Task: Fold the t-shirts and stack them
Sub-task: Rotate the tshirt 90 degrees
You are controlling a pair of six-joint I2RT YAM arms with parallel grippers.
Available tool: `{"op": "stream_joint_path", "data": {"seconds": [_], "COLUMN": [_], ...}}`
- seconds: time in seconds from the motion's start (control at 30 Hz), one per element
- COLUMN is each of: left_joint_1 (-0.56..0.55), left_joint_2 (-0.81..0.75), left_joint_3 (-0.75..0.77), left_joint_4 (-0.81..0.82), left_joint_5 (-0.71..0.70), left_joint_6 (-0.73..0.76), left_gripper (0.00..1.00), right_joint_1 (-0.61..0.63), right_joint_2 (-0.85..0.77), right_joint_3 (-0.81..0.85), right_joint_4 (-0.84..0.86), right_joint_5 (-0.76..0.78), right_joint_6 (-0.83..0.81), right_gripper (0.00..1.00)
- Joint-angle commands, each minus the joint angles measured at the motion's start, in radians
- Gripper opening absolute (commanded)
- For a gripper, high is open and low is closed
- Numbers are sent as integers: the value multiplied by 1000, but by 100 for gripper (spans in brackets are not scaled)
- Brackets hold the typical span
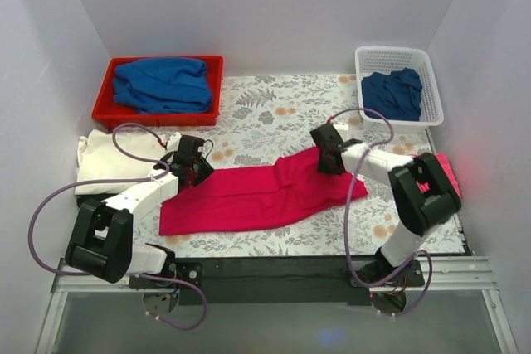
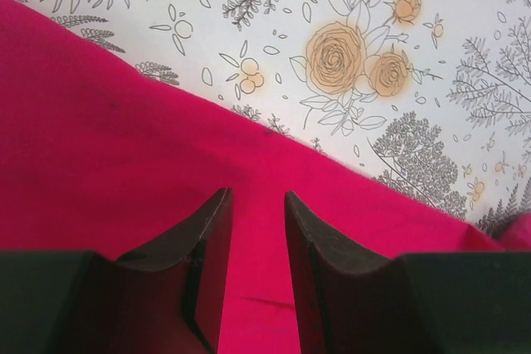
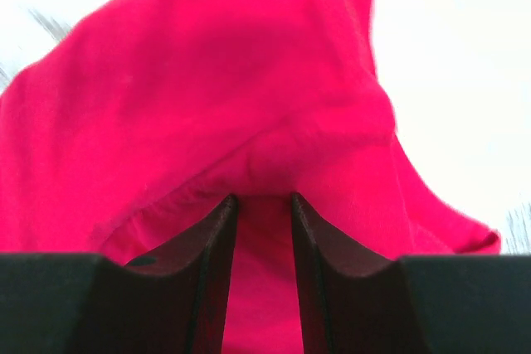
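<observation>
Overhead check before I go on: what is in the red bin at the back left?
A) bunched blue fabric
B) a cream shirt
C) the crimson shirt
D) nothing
A: in the overhead view the red bin holds bunched blue fabric, while the cream shirt and the crimson shirt lie outside it.

The crimson-pink cotton t-shirt (image 1: 257, 196) lies in the middle of the table (image 1: 274, 113), with blue cotton shirts (image 1: 162, 84) in a red plastic bin (image 1: 158, 118) at 11 o'clock, a dark blue shirt (image 1: 392, 93) in a white plastic basket (image 1: 431, 93) at 1 o'clock, and a cream cotton shirt (image 1: 104, 159) at 9 o'clock.
</observation>
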Motion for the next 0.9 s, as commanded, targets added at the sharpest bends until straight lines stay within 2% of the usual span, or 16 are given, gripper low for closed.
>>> {"op": "stream_joint_path", "data": {"seconds": [0.0,0.03,0.1,0.13,0.4,0.5,0.73,0.87], "left_joint_1": [-5,-5,-5,-5,-6,-11,-17,-22], "left_joint_2": [-41,-45,-49,-49,1,14,67,66], "left_joint_3": [13,14,25,31,103,115,135,105], "left_joint_4": [-16,-15,-15,-15,-42,-18,-39,-51], "left_joint_5": [32,35,43,49,108,156,165,129], "left_joint_6": [29,36,59,68,108,121,135,111], "left_gripper": [30,30,30,30,30,30,30,30], "right_joint_1": [-37,-44,-66,-74,-155,-169,-216,-221], "right_joint_2": [208,278,350,416,683,783,779,676], "right_joint_3": [129,239,343,459,931,1095,1295,1289], "right_joint_4": [30,30,22,10,-87,-119,-113,-82], "right_joint_5": [-52,-49,-43,-43,-67,-29,11,-44], "right_joint_6": [-105,-125,-172,-186,-266,-315,-455,-509], "right_gripper": [39,39,40,40,40,40,40,41]}}
